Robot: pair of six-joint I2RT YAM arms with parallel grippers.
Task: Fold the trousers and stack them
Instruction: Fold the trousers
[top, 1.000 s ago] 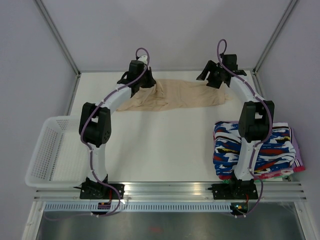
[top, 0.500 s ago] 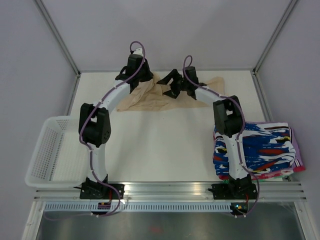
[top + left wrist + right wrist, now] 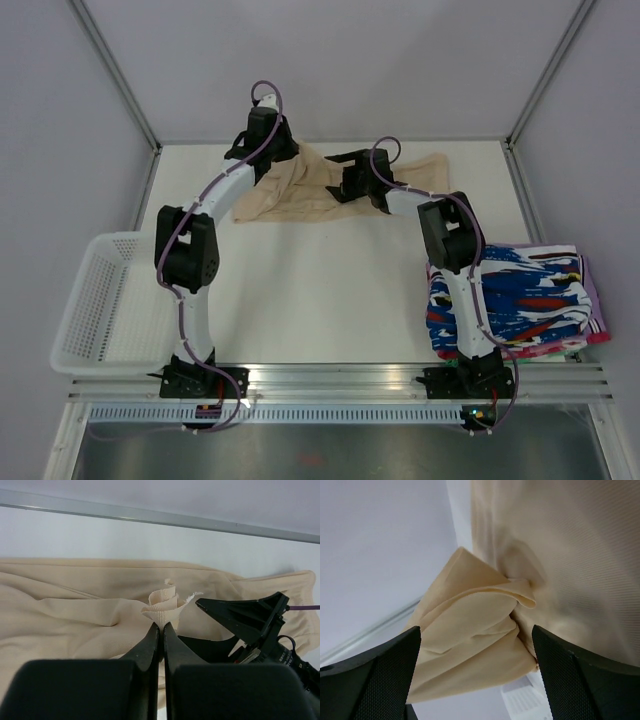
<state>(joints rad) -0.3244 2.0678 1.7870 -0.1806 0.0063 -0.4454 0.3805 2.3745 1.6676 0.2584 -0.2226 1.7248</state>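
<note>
The beige trousers (image 3: 290, 200) lie crumpled along the far side of the table, reaching right to about (image 3: 425, 170). My left gripper (image 3: 272, 152) is over their left part, raised a little. In the left wrist view it (image 3: 161, 626) is shut on a ribbed edge of the trousers (image 3: 162, 602), which sticks up just past the fingertips. My right gripper (image 3: 345, 182) hangs over the middle of the trousers with its jaws wide open. In the right wrist view it (image 3: 475, 632) has bunched trouser fabric (image 3: 470, 630) showing between the spread fingers, and nothing is pinched.
A white mesh basket (image 3: 100, 310) stands at the table's left edge. A stack of folded patterned garments (image 3: 530, 300) lies at the right, beside the right arm's base. A metal rail and wall close the far edge behind the trousers.
The right gripper has swung left from the trousers' right end to their middle, and its jaws have spread wider. The left gripper stays shut on the fabric, shifted slightly left and back.
</note>
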